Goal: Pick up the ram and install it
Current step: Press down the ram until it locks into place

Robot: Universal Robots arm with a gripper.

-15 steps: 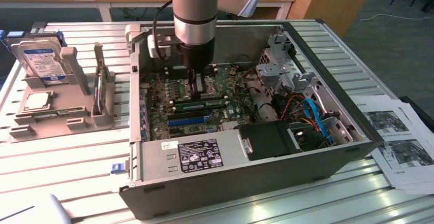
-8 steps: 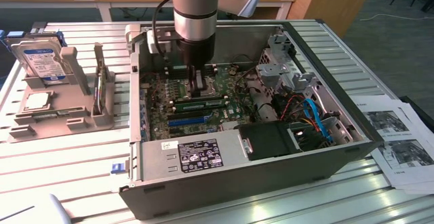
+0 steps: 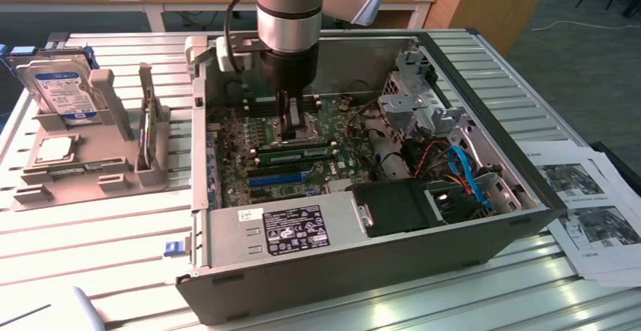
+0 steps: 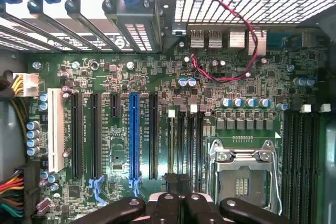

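One black gripper [image 3: 293,124] on the silver-and-black robot arm [image 3: 288,16] hung inside the open grey computer case [image 3: 331,267], its fingers closed together just above the green motherboard [image 3: 300,139]. A long green ram stick [image 3: 296,151] lay seated in a slot just beside the fingertips, toward the near side of the case. In the wrist view, the black fingers [image 4: 173,203] sat over the dark memory slots [image 4: 190,140], beside the silver processor socket [image 4: 242,174]. A boxy silver hard drive [image 3: 65,91] stood in a grey holder [image 3: 85,170] at the exterior view's left.
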